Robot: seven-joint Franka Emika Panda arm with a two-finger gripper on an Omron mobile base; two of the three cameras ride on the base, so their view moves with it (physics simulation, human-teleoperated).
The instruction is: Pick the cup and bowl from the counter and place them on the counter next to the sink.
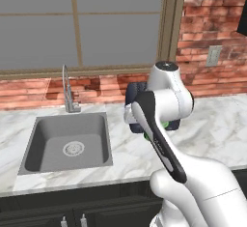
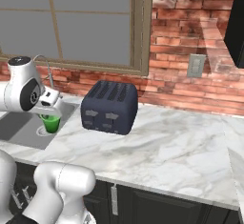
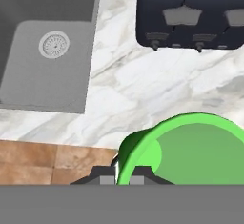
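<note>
- The gripper (image 3: 123, 176) is clamped shut on the rim of a bright green cup (image 3: 190, 149); in the hand view a dark finger tip (image 3: 106, 176) sits outside the rim and the other inside, with the cup wall between them
- The cup (image 2: 50, 123) hangs upright under the hand, its mouth facing up; in the right base view it shows against the sink (image 2: 28, 130) basin, whether it touches sink or counter I cannot tell
- In the left base view only a sliver of the cup (image 1: 166, 124) peeks out behind the arm, above the counter (image 1: 212, 129) right of the sink (image 1: 70, 144)
- The sink (image 3: 45, 51) is rectangular, its round drain (image 3: 54, 44) near the middle of the basin; the thin faucet (image 1: 67, 88) stands at its back edge, by the brick wall (image 2: 190, 37)
- A dark toaster (image 2: 109, 106) stands on the counter towards its back edge, right of the sink, with its long side along the wall; its levers face the front edge
- In the hand view the toaster (image 3: 190, 13) lies beyond the cup, with bare marble counter (image 3: 128, 85) between them
- A window (image 1: 82, 23) runs above the sink
</note>
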